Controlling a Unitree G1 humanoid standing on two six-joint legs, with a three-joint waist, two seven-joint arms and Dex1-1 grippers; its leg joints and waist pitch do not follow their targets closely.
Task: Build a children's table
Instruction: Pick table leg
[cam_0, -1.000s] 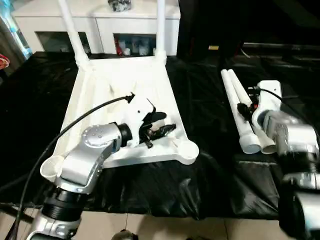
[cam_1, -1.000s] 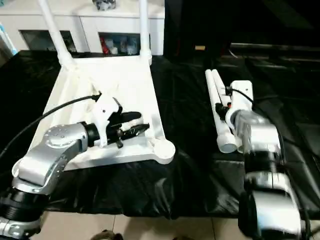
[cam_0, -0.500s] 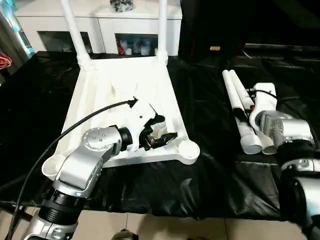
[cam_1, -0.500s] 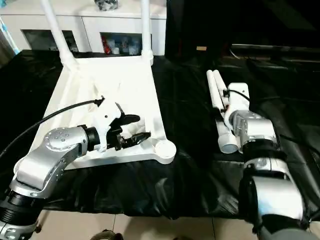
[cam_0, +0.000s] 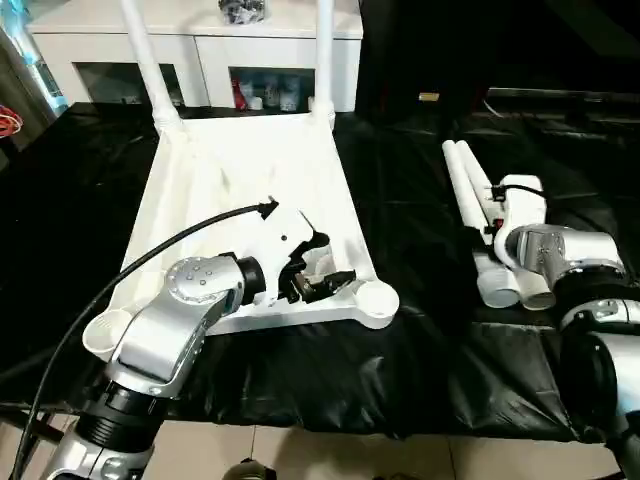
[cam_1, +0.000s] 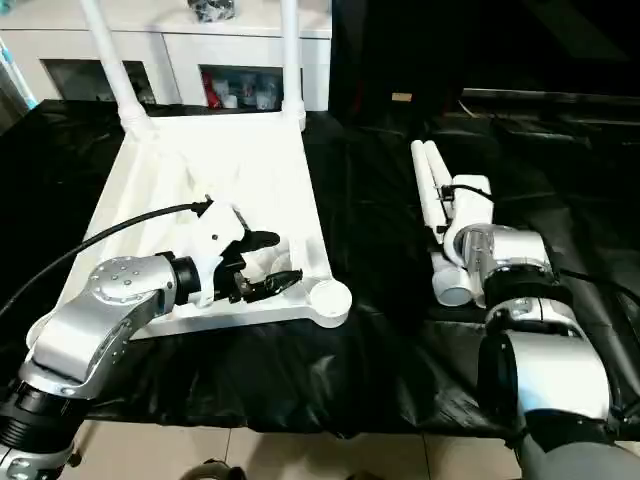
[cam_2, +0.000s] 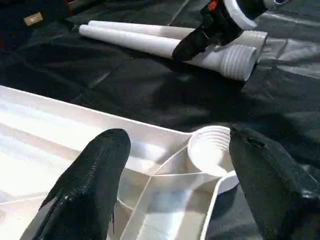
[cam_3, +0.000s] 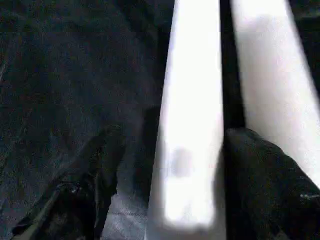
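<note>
Loose leg (cam_3: 192, 125) lies between right pincer (cam_3: 165, 175) fingers — untouched

- The table top (cam_0: 250, 190) lies upside down under the left pincer (cam_0: 318, 268), its empty corner socket (cam_0: 377, 298) just beyond.
- Two loose legs (cam_0: 470, 195) lie side by side under the right pincer (cam_0: 490, 215).

The tabletop (cam_0: 250, 170) is smooth white plastic with a soft sheen; its socket (cam_2: 212, 152) shows moulded thread ridges. The loose legs (cam_2: 150, 42) are the same plastic, ribbed at their ends. The cloth (cam_0: 420, 340) is black, creased and slightly glossy. The forearm (cam_0: 185, 310) is brushed silver metal; the fingers (cam_2: 95, 185) are matt black and finely textured.
</note>
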